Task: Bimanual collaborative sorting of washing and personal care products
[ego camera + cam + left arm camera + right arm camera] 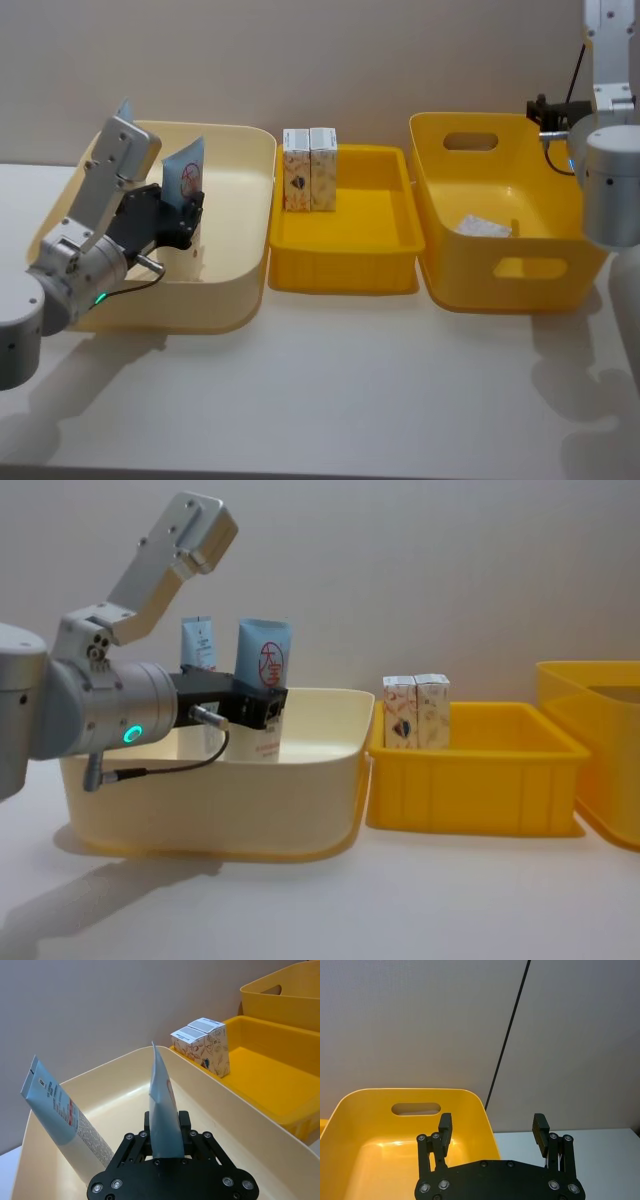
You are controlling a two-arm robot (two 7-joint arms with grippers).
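Note:
My left gripper (188, 215) (166, 1121) (268, 706) is shut on the lower part of a pale-blue squeeze tube with a red round logo (185, 174) (164, 1110) (264, 658), held upright inside the cream bin (235, 250). A second pale-blue tube (60, 1115) (198, 643) leans against that bin's far wall. Two white printed cartons (309, 168) (202, 1046) (416, 710) stand side by side at the back left of the shallow yellow tray (345, 250). Over the far right edge of the deep yellow bin (500, 270) (375, 1155) hangs my right gripper (545, 110) (492, 1127), open and empty.
A flat white packet (483, 226) lies on the floor of the deep yellow bin. The three containers stand in a row near the wall. The white tabletop (330, 390) stretches in front of them.

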